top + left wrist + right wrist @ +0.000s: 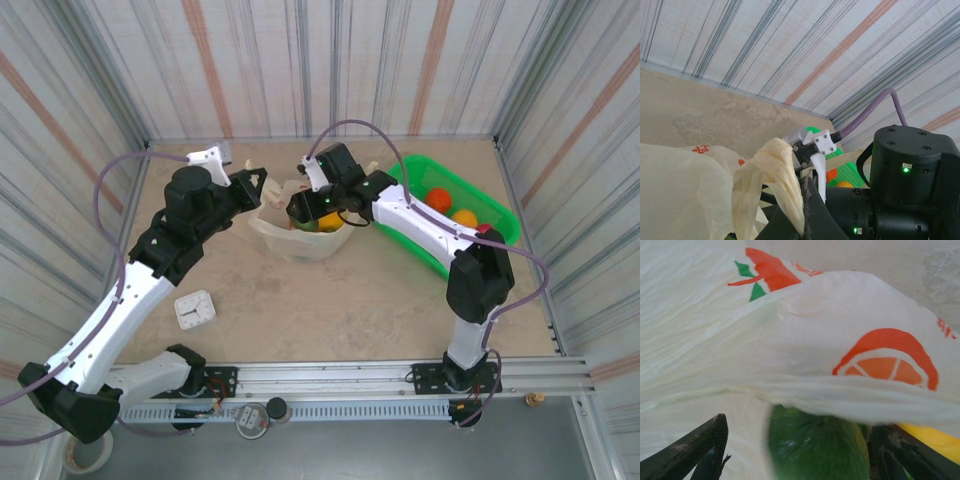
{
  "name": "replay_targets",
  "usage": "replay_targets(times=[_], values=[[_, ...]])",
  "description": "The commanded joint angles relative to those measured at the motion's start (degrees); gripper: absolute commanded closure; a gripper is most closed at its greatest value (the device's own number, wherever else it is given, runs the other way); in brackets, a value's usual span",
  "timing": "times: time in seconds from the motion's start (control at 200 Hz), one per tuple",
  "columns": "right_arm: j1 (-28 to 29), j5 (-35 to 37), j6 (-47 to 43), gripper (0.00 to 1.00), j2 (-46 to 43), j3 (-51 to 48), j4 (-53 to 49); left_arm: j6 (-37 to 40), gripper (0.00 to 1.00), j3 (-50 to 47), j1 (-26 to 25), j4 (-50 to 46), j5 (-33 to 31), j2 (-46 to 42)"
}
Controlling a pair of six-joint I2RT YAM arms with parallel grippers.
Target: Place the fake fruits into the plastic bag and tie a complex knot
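**Top view.** A thin, wrinkled, translucent cream plastic bag (300, 242) sits mid-table on a matt beige, stone-patterned table (330, 300). The left gripper (262, 186) is at the bag's 10 o'clock rim. The right gripper (305, 208) dips into its mouth at 12 o'clock. At 3 o'clock, a rigid bright green basket (500, 215) holds round, glossy orange and red fake fruits (438, 198). Corrugated striped walls (300, 60) enclose three sides.

**Left wrist view.** The left gripper (802, 220) is closed on the bag's bunched, rope-like handle strip (777, 175).

**Right wrist view.** Bag film printed with an orange slice drapes over a smooth green fruit (815, 445). This fruit lies between the right gripper's spread fingers (695, 452). A yellow fruit (935, 440) is at 4 o'clock.
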Motion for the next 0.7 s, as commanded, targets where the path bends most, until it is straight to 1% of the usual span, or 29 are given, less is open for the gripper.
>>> replay_targets(times=[0.0, 0.075, 0.125, 0.245, 0.331, 0.521, 0.616, 0.696], values=[[0.3, -0.4, 0.2, 0.24, -0.2, 0.6, 0.2, -0.1, 1.0, -0.7, 0.4, 1.7, 0.4, -0.1], [0.1, -0.4, -0.1, 0.26, -1.9, -0.2, -0.1, -0.1, 1.0, -0.7, 0.4, 1.7, 0.3, 0.1], [-0.2, -0.6, -0.1, 0.31, -3.5, -0.9, 0.0, -0.1, 1.0, -0.7, 0.4, 1.8, 0.3, 0.1], [-0.9, -1.1, 0.1, 0.51, -8.0, -3.1, 0.9, -0.2, 1.0, -0.7, 0.6, 1.7, 0.3, 0.3], [-1.5, -1.3, 0.3, 0.61, -11.3, -4.1, 1.1, -0.1, 1.0, -0.7, 0.6, 1.6, 0.2, 0.4], [-3.8, -0.6, 0.4, 0.62, -17.0, -0.6, -1.4, 0.0, 1.0, -0.7, 0.6, 1.6, 0.1, 0.7], [-7.1, -1.7, 2.2, 0.61, -20.8, -0.8, -0.2, 0.1, 1.0, -0.7, 0.6, 1.6, 0.1, 0.8], [-11.2, -2.3, 5.0, 0.61, -24.4, -2.9, 2.4, 0.1, 1.0, -0.7, 0.6, 1.6, 0.0, 0.8]])
